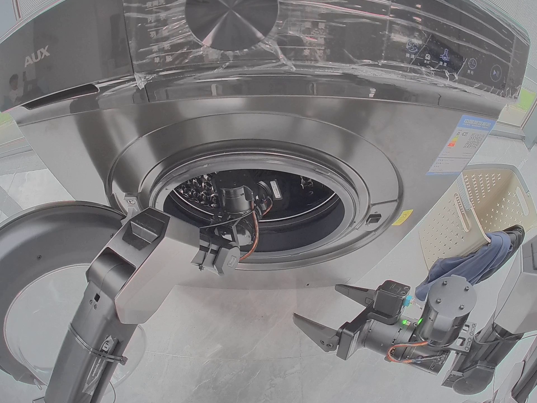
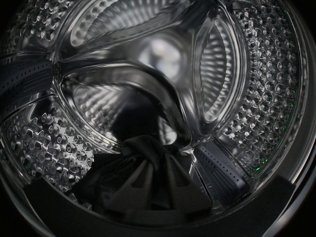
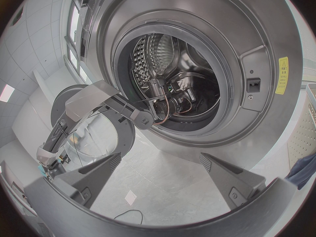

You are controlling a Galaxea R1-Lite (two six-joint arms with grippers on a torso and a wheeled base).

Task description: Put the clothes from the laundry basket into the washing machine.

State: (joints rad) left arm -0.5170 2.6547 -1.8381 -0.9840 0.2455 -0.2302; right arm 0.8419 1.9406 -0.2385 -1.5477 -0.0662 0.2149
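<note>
A dark garment [image 2: 144, 175] is seen low in the drum [image 2: 263, 66] ahead of the left end effector [image 3: 192, 92], whose state cannot be told; the right end effector [image 1: 317, 303] is held spread, lower right, near a blue garment [image 1: 475, 264].

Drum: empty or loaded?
Not empty. The left wrist view shows a dark garment bunched low in the drum, near the front rim. Cannot tell whether it lies loose or is held.

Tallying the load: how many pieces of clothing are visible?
2. A dark garment lies low in the washing machine drum; a blue garment hangs over the rim of the laundry basket. More may be hidden inside the basket.
</note>
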